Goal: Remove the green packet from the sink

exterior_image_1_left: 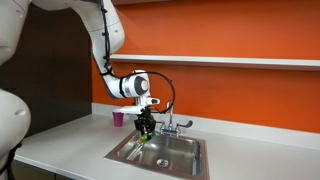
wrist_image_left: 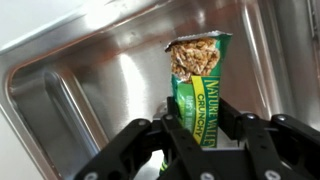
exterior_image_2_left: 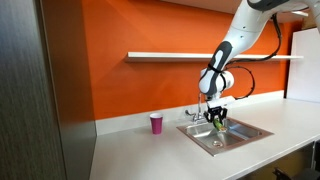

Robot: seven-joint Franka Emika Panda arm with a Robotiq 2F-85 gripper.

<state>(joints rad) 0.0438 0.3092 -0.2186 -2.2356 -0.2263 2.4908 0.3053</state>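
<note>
While the robot arm hangs bent over the white surface, its fingers are clamped on the lower end of the green packet. The wrist view catches this close up against the steel floor of the sink — the wrapper reads "Nature Valley" and "Crunchy", and a picture of an oat bar fills the end farthest from the grip. One black finger sits on either side of the wrapper, which stands nearly upright in that view with a slight lean. Its far end hangs clear of the basin floor.

In both exterior views the fingers point down into the sink, just beside the chrome faucet at the back rim. From that distance the packet is no more than a fleck of green and yellow beneath them — inside the outline of the basin, not out on the surface.

A small pink cup stands upright on the surface near the orange wall, off to one side of the sink and clear of its rim, well apart from the packet. A long white shelf runs along the wall above the faucet
</note>
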